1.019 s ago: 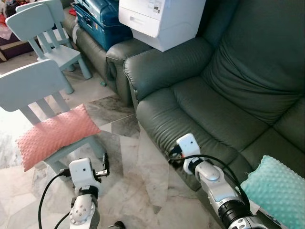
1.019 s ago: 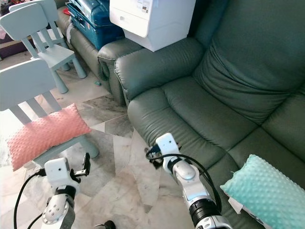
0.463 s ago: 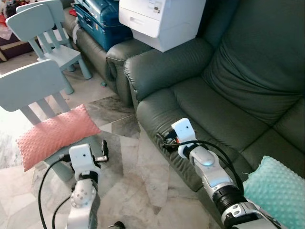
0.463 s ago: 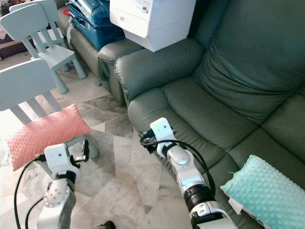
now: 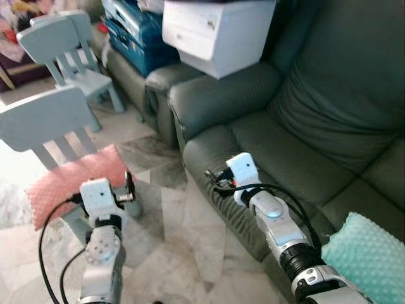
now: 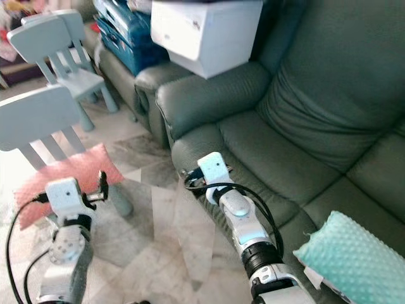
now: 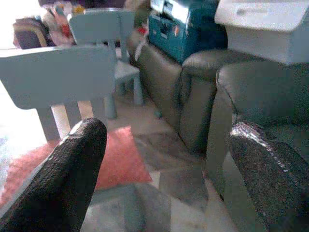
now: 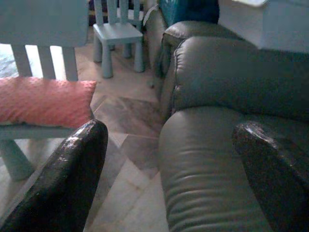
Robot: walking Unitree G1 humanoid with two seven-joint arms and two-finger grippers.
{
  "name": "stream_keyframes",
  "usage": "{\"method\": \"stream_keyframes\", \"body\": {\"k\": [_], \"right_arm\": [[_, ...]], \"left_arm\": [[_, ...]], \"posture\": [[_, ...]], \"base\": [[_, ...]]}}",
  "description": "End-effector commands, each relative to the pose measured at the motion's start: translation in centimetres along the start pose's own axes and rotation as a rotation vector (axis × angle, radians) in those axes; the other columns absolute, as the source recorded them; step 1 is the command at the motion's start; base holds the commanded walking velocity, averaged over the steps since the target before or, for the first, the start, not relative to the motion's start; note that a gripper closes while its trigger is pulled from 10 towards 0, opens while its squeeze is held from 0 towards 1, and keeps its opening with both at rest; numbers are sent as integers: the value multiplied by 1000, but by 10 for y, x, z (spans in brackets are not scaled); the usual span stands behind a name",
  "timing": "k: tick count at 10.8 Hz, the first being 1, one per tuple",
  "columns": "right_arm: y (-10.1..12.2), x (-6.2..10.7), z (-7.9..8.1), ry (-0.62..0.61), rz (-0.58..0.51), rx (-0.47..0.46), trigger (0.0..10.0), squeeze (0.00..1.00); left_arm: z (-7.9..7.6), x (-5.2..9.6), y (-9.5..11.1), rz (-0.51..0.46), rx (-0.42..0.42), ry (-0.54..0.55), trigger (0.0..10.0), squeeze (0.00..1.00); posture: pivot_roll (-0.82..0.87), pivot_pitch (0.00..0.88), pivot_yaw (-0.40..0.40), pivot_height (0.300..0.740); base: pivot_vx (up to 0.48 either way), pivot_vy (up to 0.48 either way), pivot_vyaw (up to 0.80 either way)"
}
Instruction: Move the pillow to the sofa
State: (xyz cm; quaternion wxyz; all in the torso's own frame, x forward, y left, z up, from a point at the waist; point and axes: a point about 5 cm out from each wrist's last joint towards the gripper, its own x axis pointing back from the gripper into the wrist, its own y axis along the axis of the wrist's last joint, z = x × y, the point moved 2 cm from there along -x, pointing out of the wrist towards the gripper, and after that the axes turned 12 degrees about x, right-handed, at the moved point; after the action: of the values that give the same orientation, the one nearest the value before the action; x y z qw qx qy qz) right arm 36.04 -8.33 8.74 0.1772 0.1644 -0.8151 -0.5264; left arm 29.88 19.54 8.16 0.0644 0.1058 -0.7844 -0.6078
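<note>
pillow (image 5: 69,183) lies pink on the chair seat (image 7: 113,198); bring your spread-fingered left gripper (image 5: 126,190) to its near edge, right gripper (image 5: 212,180), fingers apart, waiting over the sofa (image 5: 272,145) front edge.

Soft daylight, slightly blurred all round.

Brightest on the pale marble floor (image 5: 16,166) beyond the light blue wooden child's chair (image 5: 47,120), washed to near white there in both eye views and the left wrist view. Dull sheen along the rolled arm of the dark green leather sofa (image 6: 209,88). Wrist views dimmer, grainy; near black fingers (image 7: 72,179) out of focus.
</note>
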Motion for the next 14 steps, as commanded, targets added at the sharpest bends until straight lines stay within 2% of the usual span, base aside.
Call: {"method": "stream_keyframes", "body": {"k": [1, 5, 9, 10, 11, 13, 14], "right_arm": [[1, -1, -1, -11, -5, -5, 10000, 0], [3, -2, -1, -33, -21, -13, 10000, 0], [0, -1, 4, -25, -11, -9, 10000, 0], [6, -2, 3, 2, -28, 67, 10000, 0], [9, -3, -2, 11, -25, 87, 10000, 0], [21, -8, -7, 93, -36, 187, 10000, 0], [23, -12, -4, 108, -37, 190, 10000, 0]], "left_arm": [[2, 1, 4, -18, -27, 0, 10000, 0], [4, 2, -1, 8, 8, 22, 10000, 0], [6, 4, -2, 15, -13, 22, 10000, 0], [2, 2, -3, 4, -22, 8, 10000, 0], [0, -3, -3, -3, -26, 6, 10000, 0], [-8, -21, -4, -6, -14, 19, 10000, 0], [-12, -27, -2, -7, 13, 31, 10000, 0]], "posture": [[-182, 7, 34, 740], [-179, 12, 48, 740], [-176, 29, 45, 740], [-220, 24, -37, 740], [-254, 16, -126, 740], [-285, 16, -197, 740], [-262, 30, -154, 740]], "base": [[0, 0, 0], [0, 0, 0], [0, 0, 0], [0, 0, 0], [0, 0, 0], [0, 0, 0], [0, 0, 0]]}}
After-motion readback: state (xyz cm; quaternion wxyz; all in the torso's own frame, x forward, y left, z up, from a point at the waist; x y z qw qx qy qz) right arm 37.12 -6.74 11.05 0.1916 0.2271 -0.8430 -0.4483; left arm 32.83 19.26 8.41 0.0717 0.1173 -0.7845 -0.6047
